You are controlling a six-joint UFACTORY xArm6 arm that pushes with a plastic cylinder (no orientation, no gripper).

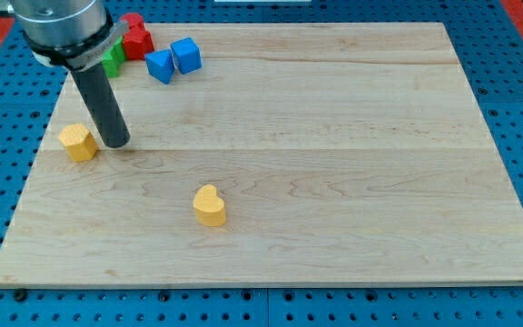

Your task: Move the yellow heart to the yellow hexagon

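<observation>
The yellow heart (210, 205) lies on the wooden board (334, 163), left of the middle and toward the view's bottom. The yellow hexagon (78, 142) lies near the board's left edge. My tip (116, 143) rests on the board just right of the yellow hexagon, very close to it; I cannot tell if they touch. The heart is well to the lower right of my tip.
A cluster sits at the board's top left: a red block (135, 36), a green block (113, 59) partly hidden behind the rod, a blue triangle-like block (160, 65) and a blue cube (186, 54). A blue pegboard (516, 109) surrounds the board.
</observation>
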